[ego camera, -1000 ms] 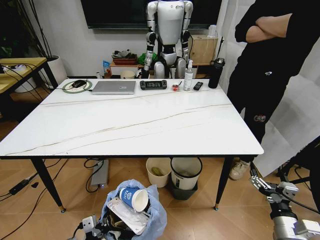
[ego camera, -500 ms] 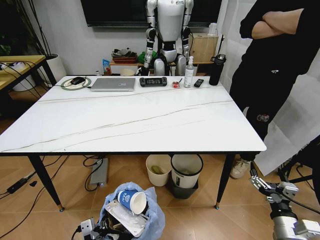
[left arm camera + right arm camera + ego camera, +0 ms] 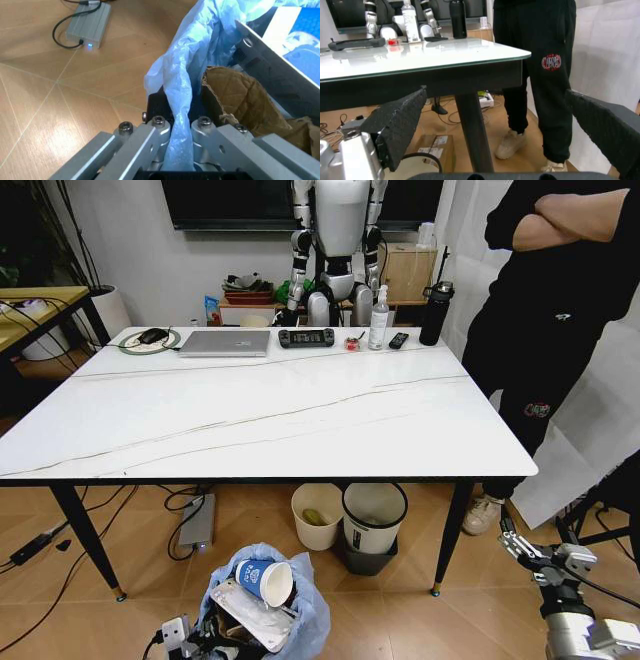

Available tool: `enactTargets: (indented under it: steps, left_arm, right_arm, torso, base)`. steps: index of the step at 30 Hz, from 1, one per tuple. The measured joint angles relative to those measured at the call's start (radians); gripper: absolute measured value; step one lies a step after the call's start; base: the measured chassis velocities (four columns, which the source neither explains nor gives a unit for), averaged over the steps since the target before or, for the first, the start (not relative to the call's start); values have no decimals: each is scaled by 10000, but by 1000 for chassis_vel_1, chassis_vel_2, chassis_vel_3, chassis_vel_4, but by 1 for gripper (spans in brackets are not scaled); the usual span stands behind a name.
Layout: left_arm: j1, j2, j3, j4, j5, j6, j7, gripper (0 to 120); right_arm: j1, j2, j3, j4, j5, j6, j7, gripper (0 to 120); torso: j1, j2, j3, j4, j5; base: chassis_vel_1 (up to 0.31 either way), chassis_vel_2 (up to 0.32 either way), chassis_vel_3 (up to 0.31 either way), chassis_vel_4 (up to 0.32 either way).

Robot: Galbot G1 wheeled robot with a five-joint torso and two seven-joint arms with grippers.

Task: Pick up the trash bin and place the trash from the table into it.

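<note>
while left gripper (image 3: 175,150) clamps one trash bin (image 3: 300,620), right gripper (image 3: 512,546) spread, one paper cup (image 3: 266,581)

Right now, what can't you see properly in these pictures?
- Head view: the trash bin is cut off by the picture's lower edge; its light-blue bag hides the bin's own walls.
- Left wrist view: the left gripper is shut on the bag, which covers its fingertips.
- Head view: the litter under the paper cup is partly hidden.
- Head view: the cream bin under the table holds something too small to name.
</note>
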Motion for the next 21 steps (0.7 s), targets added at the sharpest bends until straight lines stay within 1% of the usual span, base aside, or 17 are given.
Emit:
enactTargets:
  steps: [9, 18, 21]
  left_arm:
    - [-107, -9, -32, 107, 0, 52, -30, 0]
    - [-215, 20, -77, 268, -14, 90, -70, 0]
    - [-303, 30, -100, 460, -19, 92, -76, 0]
  right_arm:
    - [0, 0, 0, 0, 0, 0, 0, 100]
    - [0, 0, 0, 0, 0, 0, 0, 100]
    - [0, 0, 0, 0, 0, 0, 0, 100]
  torso:
    - [-196, -457, -262, 0, -1]
    - [-332, -789, -459, 0, 0]
    - [-381, -900, -520, 0, 0]
  base:
    - [0, 0, 0, 0]
    - [0, 0, 0, 0]
    - [0, 0, 0, 0]
